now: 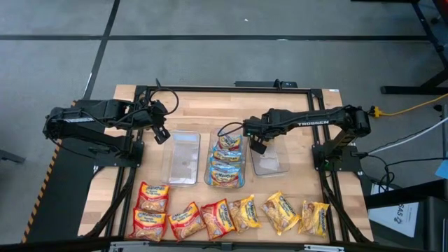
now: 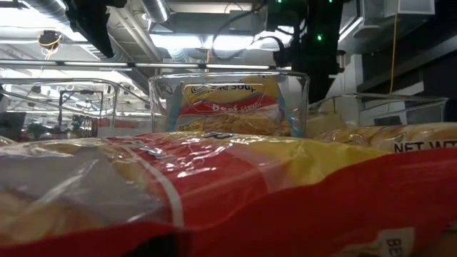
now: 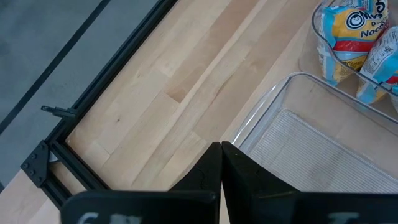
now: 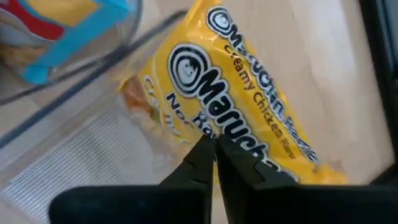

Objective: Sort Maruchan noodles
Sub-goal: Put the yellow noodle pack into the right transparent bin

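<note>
Several blue-trimmed Maruchan packets (image 1: 225,162) are stacked in the middle clear tub (image 2: 228,100). Red packets (image 1: 185,220) and yellow packets (image 1: 280,212) lie in a row along the table's near edge. My right gripper (image 1: 257,145) is over the far-left corner of the right tub (image 1: 273,161), shut on a yellow Creamy Chicken packet (image 4: 249,93). My left gripper (image 1: 162,135) is shut and empty, hovering beside the far-left corner of the left tub (image 1: 182,157); its wrist view shows the shut fingers (image 3: 221,146) above bare wood. My right gripper (image 4: 214,140) pinches the yellow packet between its two shut fingers, on the printed face near one edge (image 4: 239,146). The fingers come from above. The packet spreads out beyond the fingertips over the right tub's rim (image 4: 74,68). In the high view the gripper hides it.
The left tub (image 3: 323,149) and right tub (image 4: 74,149) show ribbed bare bottoms. A black frame (image 1: 210,89) runs around the table. Bare wood lies between the tubs and the far edge. In the low view a red packet (image 2: 250,193) fills the foreground.
</note>
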